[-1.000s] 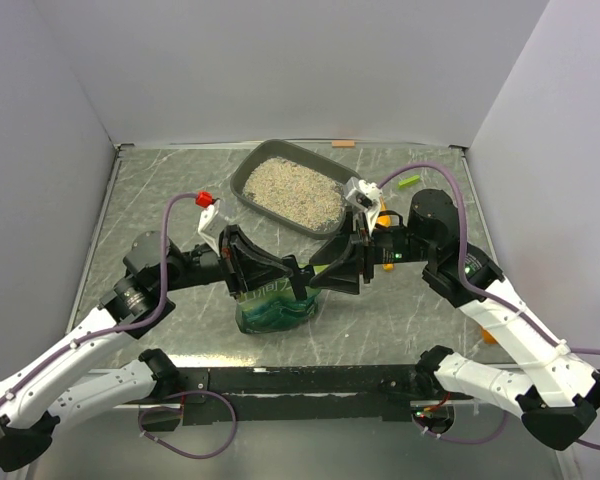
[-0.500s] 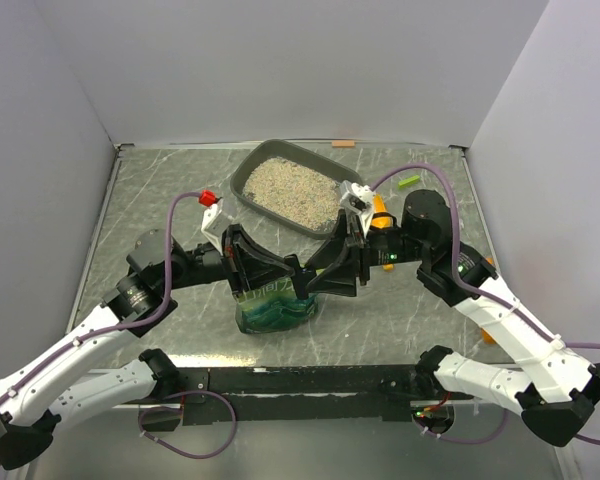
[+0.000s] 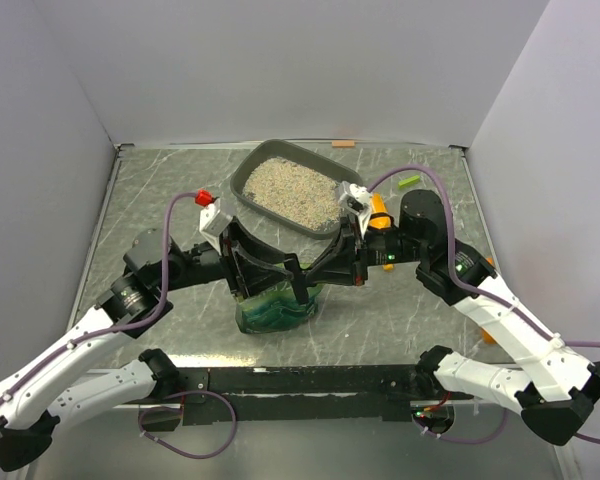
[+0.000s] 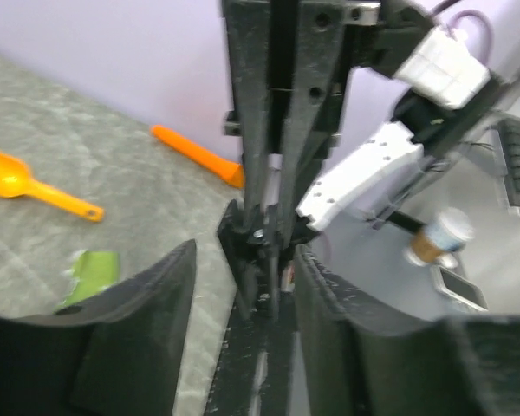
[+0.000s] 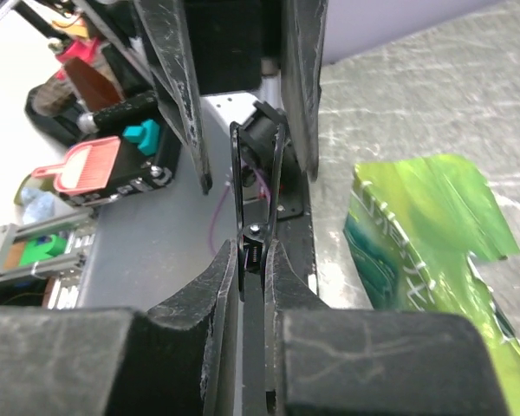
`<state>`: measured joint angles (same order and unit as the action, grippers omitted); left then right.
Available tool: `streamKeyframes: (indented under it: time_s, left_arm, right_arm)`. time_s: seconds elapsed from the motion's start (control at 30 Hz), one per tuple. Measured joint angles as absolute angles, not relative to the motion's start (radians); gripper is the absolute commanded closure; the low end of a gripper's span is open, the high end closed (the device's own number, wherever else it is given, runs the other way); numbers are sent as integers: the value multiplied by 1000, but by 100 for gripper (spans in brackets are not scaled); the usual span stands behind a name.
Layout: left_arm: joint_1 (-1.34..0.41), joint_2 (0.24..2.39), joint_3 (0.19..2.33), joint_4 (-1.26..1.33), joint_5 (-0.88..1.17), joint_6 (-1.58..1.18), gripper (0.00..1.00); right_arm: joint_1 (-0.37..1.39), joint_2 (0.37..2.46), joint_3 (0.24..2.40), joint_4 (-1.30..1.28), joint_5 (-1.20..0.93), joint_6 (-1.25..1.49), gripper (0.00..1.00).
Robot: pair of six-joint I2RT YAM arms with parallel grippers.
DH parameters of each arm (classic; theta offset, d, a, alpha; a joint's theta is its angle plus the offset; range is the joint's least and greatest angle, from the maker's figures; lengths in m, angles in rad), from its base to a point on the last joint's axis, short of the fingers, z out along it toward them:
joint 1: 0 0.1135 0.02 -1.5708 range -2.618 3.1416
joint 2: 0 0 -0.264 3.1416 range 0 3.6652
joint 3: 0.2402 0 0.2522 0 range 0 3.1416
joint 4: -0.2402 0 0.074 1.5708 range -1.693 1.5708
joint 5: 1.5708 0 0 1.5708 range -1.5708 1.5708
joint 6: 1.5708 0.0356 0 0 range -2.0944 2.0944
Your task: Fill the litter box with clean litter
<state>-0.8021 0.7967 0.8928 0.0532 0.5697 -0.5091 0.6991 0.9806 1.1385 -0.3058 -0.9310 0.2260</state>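
Your litter box [image 3: 240, 180] already holds clean litter [image 3: 292, 188], so little seems left; your left claw [image 4: 243, 269] is open, your right claw [image 5: 251, 260] pinches a thin black strip [image 5: 253, 232].

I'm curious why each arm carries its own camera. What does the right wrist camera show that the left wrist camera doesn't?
Only the right wrist camera: the green bag on the table. Only the left wrist camera: an orange scoop and a green scrap lying on that table. Both: the tools meeting tip to tip, the right tool pinching a thin black object, the left tool open around it. Neither shows the litter box.
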Motion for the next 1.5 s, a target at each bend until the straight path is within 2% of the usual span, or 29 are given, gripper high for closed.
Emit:
streamKeyframes:
  time_s: [0.3, 0.57, 1.2, 1.3, 1.43, 1.5]
  left_arm:
    - [-802, 746, 898, -172, 381, -318, 45]
    - [-802, 741, 859, -324, 234, -148, 48]
    - [-802, 759, 736, -385, 231, 37, 58]
    - [-802, 775, 726, -382, 253, 46, 64]
    - [-802, 795, 714, -376, 270, 57, 84]
    - [-802, 799, 706, -363, 273, 61, 88]
  right_arm:
    - [694, 1023, 1254, -464, -831, 116, 100]
    - [636, 1053, 1324, -571, -739, -23, 100]
    - [573, 1134, 1324, -619, -772, -139, 100]
    - [573, 1165, 1333, -635, -793, -151, 100]
    - [573, 1209, 1342, -655, -813, -166, 100]
    - [573, 1221, 1342, -665, -821, -179, 100]
